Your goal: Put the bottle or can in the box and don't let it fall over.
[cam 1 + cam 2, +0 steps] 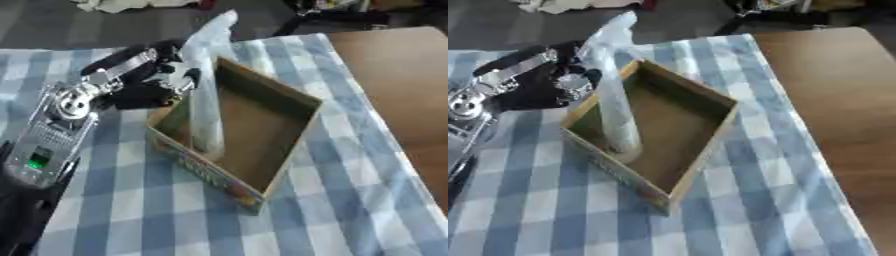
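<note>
A tall clear plastic bottle point(207, 95) stands in the near-left corner of an open cardboard box point(210, 172), its base on the box floor and its top leaning slightly to the right. My left hand point(149, 85), black with silver parts, reaches in from the left. It lies against the bottle's upper half, its fingers point(570, 82) curled at the bottle's left side just outside the box wall. The box sits diagonally on the checked cloth. My right hand shows in neither view.
A blue and white checked cloth point(350, 200) covers the table under the box. Bare brown wood point(402, 75) runs along the right side. My silver left forearm point(52, 130) crosses the left edge. Dark floor and a pale bundle point(122, 5) lie beyond the table.
</note>
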Tool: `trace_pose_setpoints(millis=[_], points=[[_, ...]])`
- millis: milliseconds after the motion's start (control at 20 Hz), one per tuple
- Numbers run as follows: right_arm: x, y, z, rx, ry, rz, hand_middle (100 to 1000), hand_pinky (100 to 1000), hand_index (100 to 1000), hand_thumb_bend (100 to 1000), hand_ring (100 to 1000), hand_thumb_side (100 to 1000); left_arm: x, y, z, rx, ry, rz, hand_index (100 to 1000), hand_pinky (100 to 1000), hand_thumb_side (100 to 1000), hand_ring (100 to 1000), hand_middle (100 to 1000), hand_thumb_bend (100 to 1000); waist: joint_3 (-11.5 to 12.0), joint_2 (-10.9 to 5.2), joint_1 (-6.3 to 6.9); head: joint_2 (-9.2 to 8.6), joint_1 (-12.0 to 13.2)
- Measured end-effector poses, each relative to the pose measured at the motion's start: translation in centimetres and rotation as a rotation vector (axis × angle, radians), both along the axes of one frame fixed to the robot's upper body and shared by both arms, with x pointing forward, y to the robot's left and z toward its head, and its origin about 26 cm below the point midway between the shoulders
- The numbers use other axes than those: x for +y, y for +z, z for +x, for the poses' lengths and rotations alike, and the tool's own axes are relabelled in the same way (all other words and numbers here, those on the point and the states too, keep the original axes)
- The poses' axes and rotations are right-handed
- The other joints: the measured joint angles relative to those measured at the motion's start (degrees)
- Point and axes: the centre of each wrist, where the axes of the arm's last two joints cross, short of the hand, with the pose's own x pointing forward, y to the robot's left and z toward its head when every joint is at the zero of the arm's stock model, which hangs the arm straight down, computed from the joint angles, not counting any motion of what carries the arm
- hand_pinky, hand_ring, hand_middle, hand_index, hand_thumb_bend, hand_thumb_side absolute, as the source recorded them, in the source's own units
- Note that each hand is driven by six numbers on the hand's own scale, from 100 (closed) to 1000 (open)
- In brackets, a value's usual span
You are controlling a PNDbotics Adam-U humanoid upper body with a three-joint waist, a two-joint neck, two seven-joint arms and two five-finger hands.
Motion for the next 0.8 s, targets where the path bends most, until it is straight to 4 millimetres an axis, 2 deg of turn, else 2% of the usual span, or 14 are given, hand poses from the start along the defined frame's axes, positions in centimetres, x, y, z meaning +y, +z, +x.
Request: trace_pose_setpoints(millis=[300,400,500,600,800], points=[[0.0,0.0,0.0,0.002,-0.002,0.001,1000,926,827,100,871,507,0.6,-0.1,-0.7,-0.006,-0.009,-0.027,859,1000,500,1000,1000,100,0.14,0.00,-0.24,0.00,-0.02],[0.0,0.0,0.0,0.002,-0.002,0.001,1000,926,827,100,871,506,1.4,-0.2,-1.1,-0.017,-0.015,-0.043,857,1000,508,1000,1000,100,0.17,0.00,-0.24,0.02,-0.08],[0.0,0.0,0.0,0.001,-0.002,0.001,1000,926,826,100,871,505,2.9,-0.7,-1.4,-0.016,-0.001,-0.065,876,1000,494,1000,1000,100,0.20,0.00,-0.23,0.04,-0.23],[-0.1,0.0,0.0,0.000,-0.006,0.003,1000,926,827,100,871,505,4.9,-1.2,-2.0,-0.020,0.034,-0.095,882,1000,519,1000,1000,100,0.27,0.00,-0.18,0.04,-0.43],[-0.2,-0.1,-0.1,-0.001,-0.015,0.003,1000,926,826,100,871,504,9.2,-1.9,-3.7,-0.050,0.123,-0.169,851,1000,672,1000,1000,100,0.48,-0.03,-0.03,0.05,-0.82]])
